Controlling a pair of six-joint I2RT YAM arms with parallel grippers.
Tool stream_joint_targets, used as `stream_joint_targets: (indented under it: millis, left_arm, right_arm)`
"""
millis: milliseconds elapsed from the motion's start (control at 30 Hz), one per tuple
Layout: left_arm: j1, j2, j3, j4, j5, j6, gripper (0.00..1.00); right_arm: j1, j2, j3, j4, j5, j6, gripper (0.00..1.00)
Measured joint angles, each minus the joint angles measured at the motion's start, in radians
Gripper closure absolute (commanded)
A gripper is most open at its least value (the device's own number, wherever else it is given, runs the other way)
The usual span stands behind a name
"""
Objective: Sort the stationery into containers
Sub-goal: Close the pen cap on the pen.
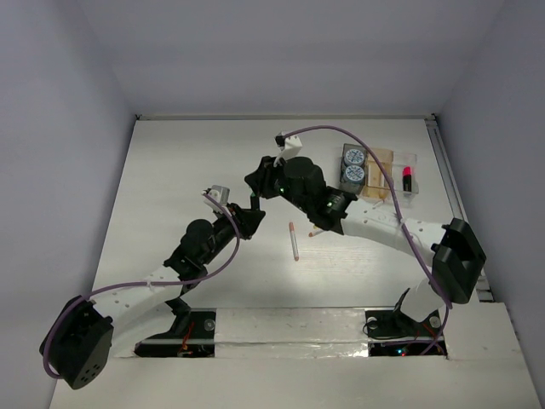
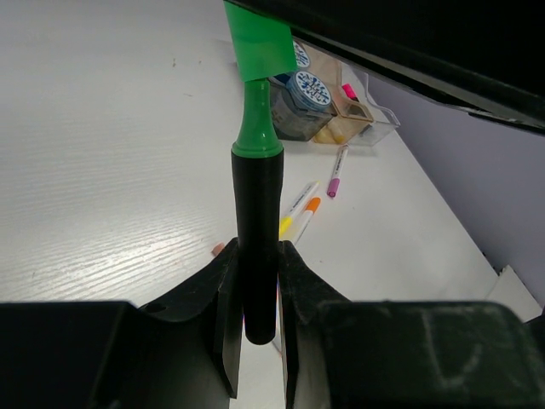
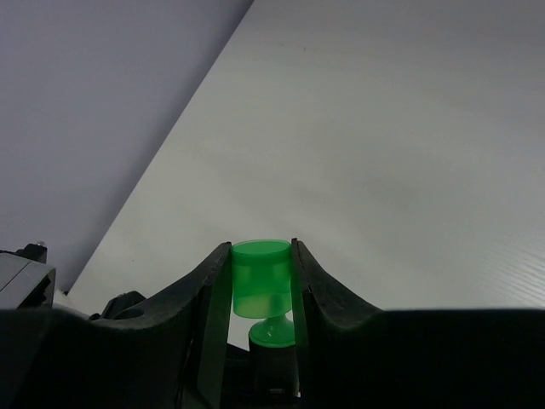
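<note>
L gripper [image 2: 257, 271] clenched on the black barrel of the green highlighter [image 2: 258, 213]. R gripper [image 3: 260, 249] clamped on its green cap [image 3: 261, 279], fingers flat on both sides. Whether the cap is still seated on the barrel, can't tell. The highlighter hangs in air btwn the two grippers, well left of the tray row [image 1: 381, 162] and above the table [image 1: 187, 170].

Tray row sits near the far-right corner, its right end close to the rail [image 1: 444, 179] along the table edge; a narrow strip of top left btwn it and the back wall [image 1: 281, 60]. Two rolls [image 1: 353, 158] sit in its leftmost, dark tray; pink highlighter [image 1: 407, 180] in its rightmost, clear tray.

Purple pen [image 2: 336, 170] lies just beside the tray row, on the arms' side. Yellow pen [image 2: 289, 220] and orange pen [image 2: 311, 206] lie side by side a bit further from it, under the R forearm. Pink-white pen [image 1: 294, 241] is left of the row and nearer the bases, well apart from it.

From the tray row leftwards a broad stretch of white top runs to the left wall; both arms reach over it.
</note>
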Motion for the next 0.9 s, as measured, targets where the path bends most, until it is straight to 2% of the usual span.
stream_joint_targets:
  millis: [900]
  left_arm:
    - [0.000, -0.008, 0.007, -0.031, -0.027, 0.002, 1.00]
  right_arm:
    - [0.080, 0.010, -0.118, 0.174, 0.203, -0.023, 0.93]
